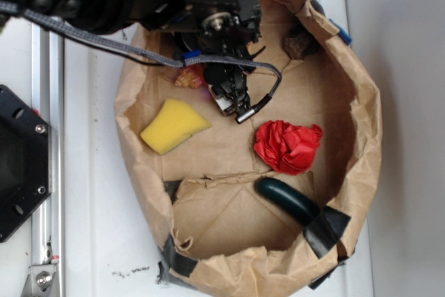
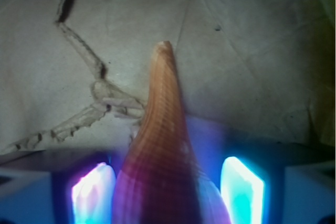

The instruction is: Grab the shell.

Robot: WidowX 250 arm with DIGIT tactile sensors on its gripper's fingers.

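Shell point(image 2: 163, 150) lies between the pincer's point(image 2: 168, 190) two glowing fingers point(image 2: 93, 192), its pointed tail aimed toward twelve o'clock over the brown paper bag point(image 1: 361, 109) floor. Whether the pincer is pinching it, I cannot tell.

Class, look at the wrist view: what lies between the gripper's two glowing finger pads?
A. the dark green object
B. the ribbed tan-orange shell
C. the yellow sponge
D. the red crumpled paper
B: the shell fills the gap between the lit pads, its pointed tail reaching forward over the brown paper.
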